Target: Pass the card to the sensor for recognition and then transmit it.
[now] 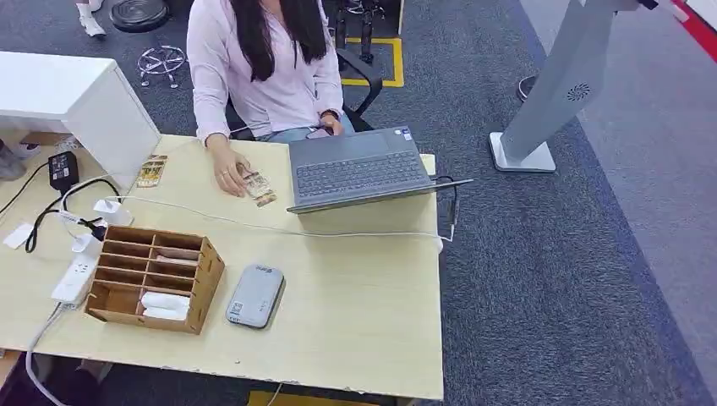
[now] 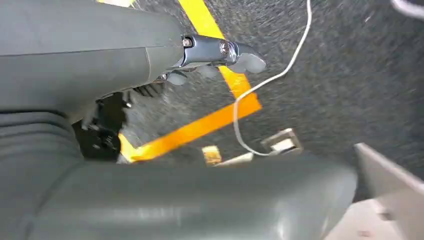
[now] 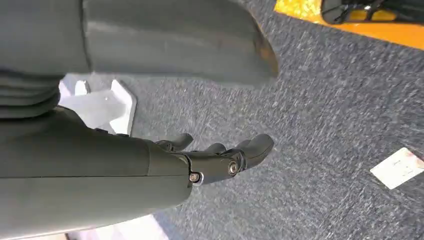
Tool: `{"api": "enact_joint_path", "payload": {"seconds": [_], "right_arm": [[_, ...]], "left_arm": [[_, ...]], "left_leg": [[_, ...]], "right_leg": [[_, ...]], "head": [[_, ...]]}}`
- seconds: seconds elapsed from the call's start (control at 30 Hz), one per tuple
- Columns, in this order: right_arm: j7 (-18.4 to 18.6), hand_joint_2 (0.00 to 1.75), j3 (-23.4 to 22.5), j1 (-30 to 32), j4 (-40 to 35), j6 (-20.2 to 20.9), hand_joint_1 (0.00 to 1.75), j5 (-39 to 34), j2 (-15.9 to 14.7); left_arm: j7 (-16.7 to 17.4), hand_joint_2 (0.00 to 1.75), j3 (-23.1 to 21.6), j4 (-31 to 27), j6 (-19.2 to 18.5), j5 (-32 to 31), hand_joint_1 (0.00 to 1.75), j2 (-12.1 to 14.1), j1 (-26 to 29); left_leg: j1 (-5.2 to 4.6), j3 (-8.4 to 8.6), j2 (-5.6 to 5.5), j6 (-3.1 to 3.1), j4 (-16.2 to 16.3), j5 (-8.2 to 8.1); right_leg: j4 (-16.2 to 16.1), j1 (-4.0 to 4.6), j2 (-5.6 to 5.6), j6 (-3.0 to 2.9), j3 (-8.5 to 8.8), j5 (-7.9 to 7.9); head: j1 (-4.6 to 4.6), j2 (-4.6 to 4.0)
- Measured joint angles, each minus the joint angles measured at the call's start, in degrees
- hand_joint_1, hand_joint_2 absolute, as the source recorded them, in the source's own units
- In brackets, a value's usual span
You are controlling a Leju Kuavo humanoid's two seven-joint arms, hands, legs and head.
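Closest to you in the head view is the grey sensor (image 1: 255, 295), lying flat on the wooden table (image 1: 355, 338) just beside the cardboard organizer (image 1: 154, 277), whose compartments hold a few pale items too small to identify. Farther back, a person's hand (image 1: 226, 173) rests on the table touching a card (image 1: 259, 188), and a second card (image 1: 152, 171) lies near the white cabinet (image 1: 76, 101); you cannot read the print on either. An open laptop (image 1: 359, 169) sits beside the person, and a white cable (image 1: 279, 228) runs across the table. Your left hand (image 2: 220, 55) hangs over dark carpet with yellow tape lines (image 2: 200, 125); its picture is blurred, its fingers are extended and apart with nothing in them. Your right hand (image 3: 220, 160) hangs likewise above the carpet, fingers straight and spread, empty, with a small white slip (image 3: 402, 167) lying on the floor, cut off at the frame edge.
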Motion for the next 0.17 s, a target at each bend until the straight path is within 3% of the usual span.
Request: {"api": "enact_joint_path", "payload": {"seconds": [0.07,0.17], "right_arm": [[-0.3,0.00,4.7,0.8,-0.9,0.0,0.00,-7.5,0.0],[-0.5,0.00,7.5,1.3,-1.4,-0.1,0.00,-11.7,0.0]], "left_arm": [[1.4,0.00,-7.2,1.8,1.6,-2.1,0.00,1.6,0.9],[2.2,0.00,-11.5,2.9,2.6,-3.2,0.00,2.6,1.5]], "left_leg": [[0.00,0.00,0.00,0.00,0.0,0.00],[0.00,-0.01,0.00,0.00,0.0,0.00]], "right_leg": [[0.0,0.00,0.00,0.00,0.00,0.00],[0.0,0.00,0.00,0.00,0.00,0.00]], "head": [[0.02,0.00],[0.00,0.00]]}}
